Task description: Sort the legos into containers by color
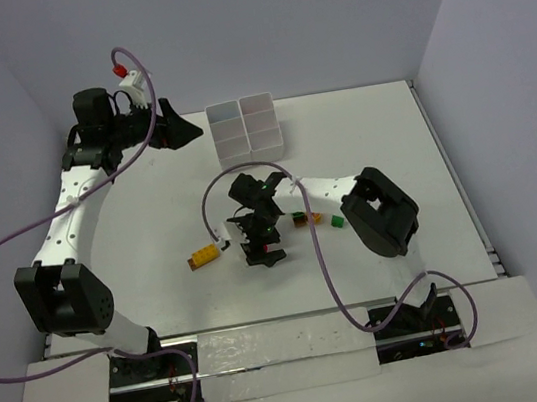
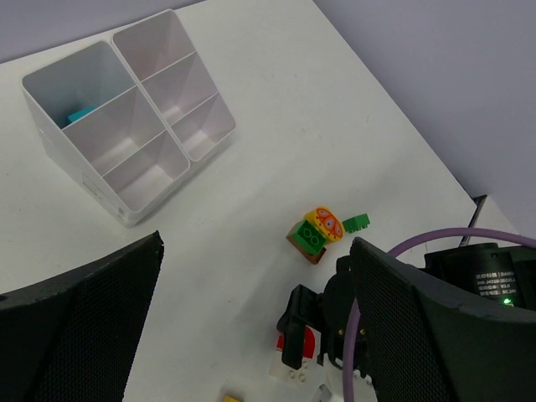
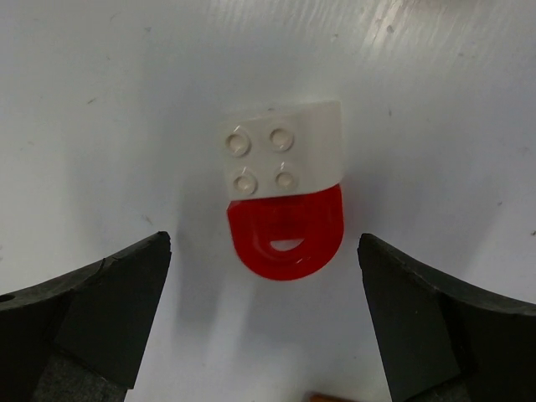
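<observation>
A red rounded lego (image 3: 286, 234) lies flat on the table, touching a white four-stud lego (image 3: 280, 151). My right gripper (image 3: 263, 255) hangs open just above them, a finger on either side of the red piece, holding nothing. From above, this gripper (image 1: 262, 250) points down at mid-table. The white six-compartment tray (image 1: 245, 126) stands at the back. A cyan piece (image 2: 81, 114) lies in one of its end compartments. My left gripper (image 1: 179, 128) is open and empty, raised left of the tray. A yellow lego (image 1: 203, 257) lies left of the right gripper.
A green-on-brown lego (image 2: 306, 239), an orange-yellow piece (image 2: 325, 224) and a small green piece (image 2: 357, 222) sit together right of the right gripper. The right arm's purple cable (image 1: 309, 256) loops over the table. Grey walls close the back and sides.
</observation>
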Robot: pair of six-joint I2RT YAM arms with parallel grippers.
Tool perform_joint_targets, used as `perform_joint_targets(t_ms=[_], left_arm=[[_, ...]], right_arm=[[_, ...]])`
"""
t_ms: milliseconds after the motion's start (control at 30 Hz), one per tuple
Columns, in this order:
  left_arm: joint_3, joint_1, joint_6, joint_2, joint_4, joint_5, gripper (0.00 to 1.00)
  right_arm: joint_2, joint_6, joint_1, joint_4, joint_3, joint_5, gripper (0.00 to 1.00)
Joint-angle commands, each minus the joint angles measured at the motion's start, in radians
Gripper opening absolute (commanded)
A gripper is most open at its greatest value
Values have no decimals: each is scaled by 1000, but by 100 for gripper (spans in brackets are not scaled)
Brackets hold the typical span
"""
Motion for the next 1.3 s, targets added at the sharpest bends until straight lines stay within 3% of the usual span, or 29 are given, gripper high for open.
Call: perform_joint_targets(t_ms=[0,200,600,1033,1267], left_arm=[[-10,8,7,-45,47,13,99],[-20,9,25,-55,38,-2,99],[-21,20,26,-44,45,2,99],[-31,22,16,-49,51,-13,99],[-25,22,-1,-56,59,-48,99]], right_arm=[[37,5,13,0,73,34,100],[86,-4,31,-35,130,80,99],[82,-38,66,-86,121,96,85],[66,3,69,-72,99,110,48],[-53,128,9,-72,123,53,33]])
